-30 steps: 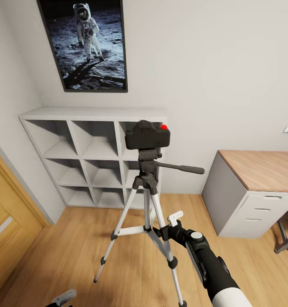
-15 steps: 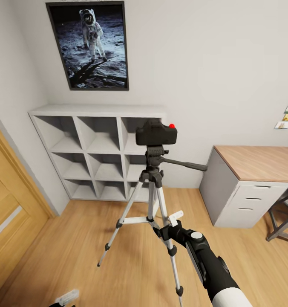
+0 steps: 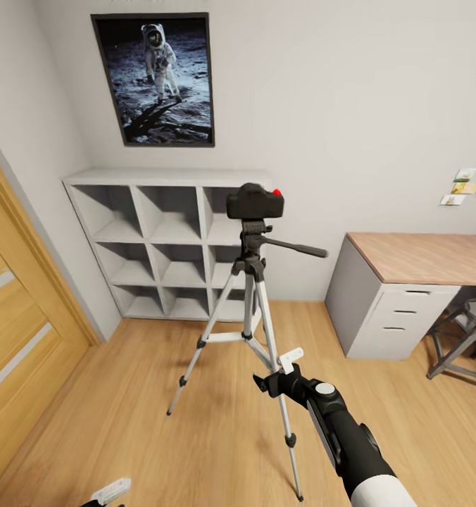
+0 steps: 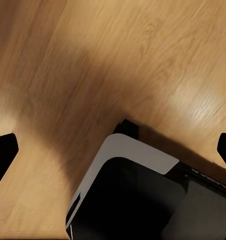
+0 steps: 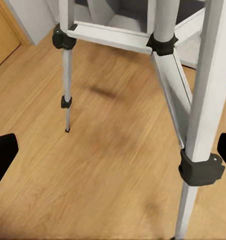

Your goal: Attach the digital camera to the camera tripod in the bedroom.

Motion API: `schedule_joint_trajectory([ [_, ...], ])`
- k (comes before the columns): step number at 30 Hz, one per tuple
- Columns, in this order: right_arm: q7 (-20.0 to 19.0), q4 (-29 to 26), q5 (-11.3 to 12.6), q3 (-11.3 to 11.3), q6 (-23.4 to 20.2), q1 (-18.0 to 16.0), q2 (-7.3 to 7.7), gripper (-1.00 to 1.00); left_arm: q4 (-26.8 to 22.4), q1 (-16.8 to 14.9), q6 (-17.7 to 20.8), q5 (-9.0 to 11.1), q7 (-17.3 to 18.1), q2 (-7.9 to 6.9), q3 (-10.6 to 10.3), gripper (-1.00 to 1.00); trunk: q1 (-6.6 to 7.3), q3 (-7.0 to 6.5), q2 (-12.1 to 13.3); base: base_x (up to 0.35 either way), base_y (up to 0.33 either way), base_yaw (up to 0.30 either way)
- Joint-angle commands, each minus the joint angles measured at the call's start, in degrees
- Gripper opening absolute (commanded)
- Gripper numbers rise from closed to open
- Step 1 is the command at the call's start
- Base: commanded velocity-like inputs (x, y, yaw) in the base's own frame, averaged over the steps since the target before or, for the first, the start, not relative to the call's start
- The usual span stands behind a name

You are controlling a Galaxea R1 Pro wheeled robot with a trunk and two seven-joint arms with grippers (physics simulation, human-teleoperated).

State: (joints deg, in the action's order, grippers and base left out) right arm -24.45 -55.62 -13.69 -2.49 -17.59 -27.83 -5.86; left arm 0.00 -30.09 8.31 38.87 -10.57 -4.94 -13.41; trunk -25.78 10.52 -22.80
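Head view: right gripper [image 3: 277, 372] spread wide and empty, low beside the camera tripod [image 3: 248, 310].
Left gripper [image 4: 113, 147] gapes too, holding nothing, over bare floor [image 4: 158, 55]. The digital camera [image 3: 255, 202] sits on the tripod's head, before the cube shelf [image 3: 160, 239], so the attaching looks done; withdrawing should steer clear of the legs. Right wrist view adds leg joints close up; the head view alone gives the camera.

Upper left you have an astronaut picture [image 3: 159, 79]; below it a white cube shelf [image 3: 153, 239]; a desk [image 3: 414, 278] at right.
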Motion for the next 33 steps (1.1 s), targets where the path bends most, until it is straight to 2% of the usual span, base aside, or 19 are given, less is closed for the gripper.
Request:
schedule_joint_trajectory([
  [1,-0.3,-0.1,-0.6,0.1,-0.2,0.0,-0.03,1.00,0.0,-0.1,0.2,0.4,-0.1,-0.02,-0.5,1.00,-0.01,0.12,-0.1,-0.235,0.000,0.000],
  [12,-0.2,-0.2,-0.6,0.2,-0.2,0.0,0.06,1.00,0.0,-0.1,0.2,0.4,-0.1,-0.07,-0.5,1.00,-0.01,0.12,-0.1,-0.033,0.000,0.000],
  [18,-0.3,-0.1,-0.6,0.3,-0.3,0.0,0.11,1.00,0.0,0.9,-0.1,0.4,-0.1,-0.09,-0.5,1.00,-0.01,0.12,-0.1,-0.001,0.000,0.000],
  [33,-0.3,-0.1,-0.5,0.3,-0.4,0.0,0.99,1.00,0.0,1.5,-0.4,0.5,-0.1,-0.24,-0.6,1.00,-0.01,0.12,-0.1,0.000,0.000,0.000],
])
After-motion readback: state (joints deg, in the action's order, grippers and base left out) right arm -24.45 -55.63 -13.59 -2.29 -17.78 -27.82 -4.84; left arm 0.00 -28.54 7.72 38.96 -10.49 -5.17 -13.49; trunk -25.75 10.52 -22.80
